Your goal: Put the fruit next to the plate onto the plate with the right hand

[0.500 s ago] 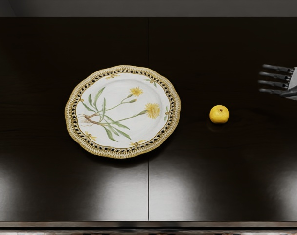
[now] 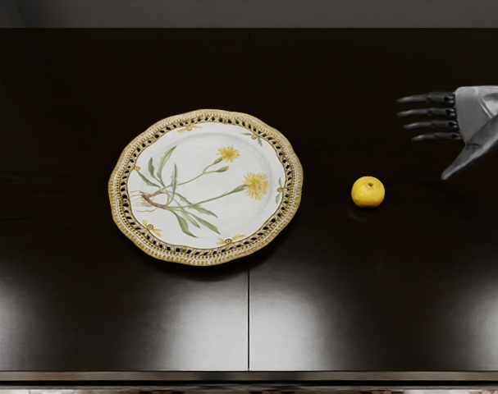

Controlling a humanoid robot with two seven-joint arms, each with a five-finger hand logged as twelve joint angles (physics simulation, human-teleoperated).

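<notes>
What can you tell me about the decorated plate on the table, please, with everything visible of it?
The plate is round and white, porcelain by its look, with a scalloped, pierced rim edged in gold. Its well is painted with green stems and two yellow flowers. It lies flat on the dark glossy table, left of centre, and holds nothing. The yellow fruit sits apart on its right, not touching it.

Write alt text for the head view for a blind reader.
A small round yellow fruit lies on a dark table, right of a white flower-painted plate with a pierced gold rim. The robot's open right hand hovers at upper right.
</notes>
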